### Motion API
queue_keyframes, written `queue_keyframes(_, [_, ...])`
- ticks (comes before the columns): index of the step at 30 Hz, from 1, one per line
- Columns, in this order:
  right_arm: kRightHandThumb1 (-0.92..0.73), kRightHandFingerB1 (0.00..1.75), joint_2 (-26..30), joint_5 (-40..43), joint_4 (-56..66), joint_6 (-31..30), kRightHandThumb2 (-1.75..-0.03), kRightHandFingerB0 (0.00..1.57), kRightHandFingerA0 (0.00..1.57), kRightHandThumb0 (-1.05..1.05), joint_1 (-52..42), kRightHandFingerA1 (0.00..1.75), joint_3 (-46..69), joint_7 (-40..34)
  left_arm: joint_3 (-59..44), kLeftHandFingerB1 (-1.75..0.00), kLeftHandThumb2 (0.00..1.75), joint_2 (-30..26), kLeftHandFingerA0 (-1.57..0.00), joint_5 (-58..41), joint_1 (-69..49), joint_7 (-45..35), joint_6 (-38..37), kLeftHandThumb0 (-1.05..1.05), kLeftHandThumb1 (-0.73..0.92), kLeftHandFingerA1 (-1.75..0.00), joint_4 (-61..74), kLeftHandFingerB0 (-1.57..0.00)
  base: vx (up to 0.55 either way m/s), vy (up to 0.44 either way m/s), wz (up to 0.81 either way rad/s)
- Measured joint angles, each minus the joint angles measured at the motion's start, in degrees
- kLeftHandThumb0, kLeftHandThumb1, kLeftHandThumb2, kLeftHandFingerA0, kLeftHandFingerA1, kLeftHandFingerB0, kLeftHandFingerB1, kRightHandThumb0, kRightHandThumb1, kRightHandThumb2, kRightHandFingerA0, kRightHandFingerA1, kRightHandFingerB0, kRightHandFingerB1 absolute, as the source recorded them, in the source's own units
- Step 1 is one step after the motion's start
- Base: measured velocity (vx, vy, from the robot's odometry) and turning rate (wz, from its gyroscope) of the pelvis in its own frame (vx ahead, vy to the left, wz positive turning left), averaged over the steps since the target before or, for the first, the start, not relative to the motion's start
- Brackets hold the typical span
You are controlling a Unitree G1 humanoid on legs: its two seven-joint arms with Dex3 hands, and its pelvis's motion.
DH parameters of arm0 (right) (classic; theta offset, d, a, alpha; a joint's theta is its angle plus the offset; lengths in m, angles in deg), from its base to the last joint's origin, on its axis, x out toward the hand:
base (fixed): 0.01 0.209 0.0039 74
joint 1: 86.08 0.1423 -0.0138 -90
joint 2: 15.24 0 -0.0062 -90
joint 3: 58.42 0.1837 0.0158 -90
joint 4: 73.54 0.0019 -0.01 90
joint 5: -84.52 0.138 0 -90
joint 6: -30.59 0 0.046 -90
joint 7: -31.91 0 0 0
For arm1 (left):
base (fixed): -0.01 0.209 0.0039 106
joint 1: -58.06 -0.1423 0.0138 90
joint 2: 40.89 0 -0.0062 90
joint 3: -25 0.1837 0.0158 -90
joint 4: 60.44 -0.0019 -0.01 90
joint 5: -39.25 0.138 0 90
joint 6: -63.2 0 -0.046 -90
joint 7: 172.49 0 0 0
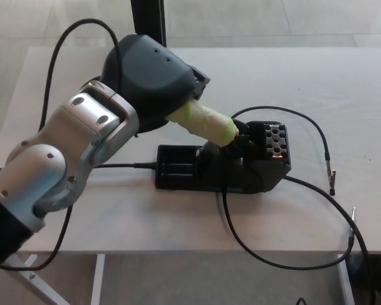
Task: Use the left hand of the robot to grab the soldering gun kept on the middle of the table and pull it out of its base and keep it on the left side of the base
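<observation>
The soldering gun [206, 122] has a yellow-green handle and slants down to the right, its tip end still in the black base [222, 162] at mid table. My left hand [153, 79] is wrapped over the upper left end of the handle and covers it, shut on the gun. The fingers are hidden under the hand's black shell. My silver forearm [70, 159] reaches in from the lower left. The right hand does not show.
A black cable [292, 190] loops from the base across the right of the light wooden table [343, 89] and off its front edge. Another cable [57, 70] arcs behind my arm at the left. A dark post [146, 19] stands at the table's far edge.
</observation>
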Motion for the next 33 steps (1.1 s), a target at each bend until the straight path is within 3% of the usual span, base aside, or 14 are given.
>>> queue_keyframes(1, [-0.6,0.42,0.0,0.0,0.0,0.0,-1.04,0.44,0.68,-1.05,0.01,0.67,-0.02,0.0,-0.26,-1.28,1.07,0.16,-1.02,-0.03,-0.28,0.65,-0.17,-0.21,0.51,-1.73,-0.24,-0.86,0.0,0.0,0.0])
queue_keyframes(6, [-0.63,0.4,0.08,0.0,0.0,0.0,-1.01,0.38,0.67,-1.05,0.07,0.69,-0.03,-0.01,-2.55,-0.96,0.98,0.43,-1.03,-0.47,-2.2,4.73,-2.46,-0.24,0.59,-1.7,-1.53,-0.84,0.0,0.0,0.0])
queue_keyframes(7, [-0.64,0.4,0.12,0.0,0.0,0.0,-1.02,0.38,0.67,-1.05,0.09,0.7,-0.03,-0.01,-3.12,-0.97,1.12,0.43,-1.27,-0.62,-2.63,5.42,-3.06,-0.29,0.54,-1.36,-1.75,-0.87,0.0,0.0,0.0])
queue_keyframes(8, [-0.63,0.4,0.17,0.0,0.0,0.0,-1.02,0.39,0.67,-1.05,0.13,0.71,-0.03,-0.01,-3.73,-1.06,1.19,0.43,-1.29,-0.75,-3.13,6.17,-3.72,-0.25,0.5,-1.38,-1.93,-0.93,0.0,0.0,0.0])
queue_keyframes(10, [-0.64,0.41,0.32,0.0,-0.02,0.0,-1.02,0.41,0.69,-1.05,0.24,0.71,-0.03,-0.02,-5.03,-1.15,1.17,0.31,-1.28,-0.96,-4.14,7.59,-5.03,-0.23,0.45,-1.4,-2.09,-0.95,0.0,0.0,0.0])
queue_keyframes(11, [-0.65,0.41,0.42,0.0,-0.04,0.01,-1.01,0.41,0.69,-1.05,0.32,0.7,-0.04,-0.02,-5.79,-1.36,1.27,0.06,-0.99,-1.08,-4.66,8.31,-5.79,-0.19,0.38,-1.37,-2.1,-0.9,0.0,0.0,0.0])
queue_keyframes(12, [-0.64,0.42,0.55,-0.01,-0.06,0.02,-1.03,0.41,0.69,-1.05,0.34,0.72,-0.05,-0.02,-6.72,-1.28,1.27,-0.39,-1.03,-1.26,-5.24,9.03,-6.61,-0.17,0.36,-1.23,-2.09,-0.9,0.0,0.0,0.0])
queue_keyframes(14, [-0.67,0.42,0.74,-0.01,-0.11,0.02,-1.03,0.42,0.7,-1.05,0.34,0.69,-0.05,-0.03,-8.12,-1.16,1.06,-1.62,-1.02,-1.62,-6.05,10.19,-8.15,-0.2,0.47,-1.59,-2.09,-0.9,0.0,0.0,0.0])
queue_keyframes(20, [-0.66,0.43,0.75,-0.07,-0.11,0.03,-1.06,0.42,0.68,-1.05,0.52,0.68,-0.19,-0.06,-10.73,-1.07,0.78,-8.5,-1.03,-1.93,-6.4,12.01,-12.72,-0.3,0.61,-1.68,-2.05,-0.95,0.0,0.0,0.0])
queue_keyframes(26, [-0.66,0.42,0.76,-0.08,-0.11,0.03,-1.02,0.44,0.7,-1.05,0.8,0.7,-0.26,-0.07,-13.97,-0.8,0.9,-16.67,-1.06,-2.22,-7.31,14.08,-16.97,-0.23,0.52,-1.62,-2.5,-0.91,0.0,0.0,0.0])
queue_keyframes(30, [-0.65,0.43,0.76,-0.08,-0.15,0.03,-1.04,0.44,0.7,-1.05,0.85,0.7,-0.32,-0.07,-15.93,-0.87,0.91,-21.1,-1.05,-2.42,-8.53,15.03,-19.95,-0.23,0.55,-1.68,-3.19,-0.93,0.0,0.0,0.0])
queue_keyframes(31, [-0.64,0.43,0.76,-0.08,-0.15,0.04,-1.04,0.43,0.69,-1.05,0.88,0.7,-0.32,-0.06,-16.63,-0.88,0.91,-22.17,-1.04,-2.58,-9.06,15.36,-20.8,-0.25,0.57,-1.65,-3.42,-0.92,0.0,0.0,0.0])
queue_keyframes(32, [-0.64,0.42,0.76,-0.08,-0.14,0.05,-1.04,0.43,0.7,-1.05,0.91,0.69,-0.32,-0.06,-17.46,-0.92,1.08,-23.13,-1.23,-2.74,-9.76,15.63,-21.56,-0.26,0.53,-1.31,-3.51,-0.87,0.0,0.0,0.0])
queue_keyframes(33, [-0.65,0.43,0.79,-0.08,-0.14,0.06,-1.04,0.44,0.69,-1.05,0.92,0.7,-0.34,-0.06,-18.31,-0.96,0.97,-24.07,-1.01,-2.92,-10.59,15.82,-22.28,-0.22,0.57,-1.6,-3.51,-0.9,0.0,0.0,0.0])
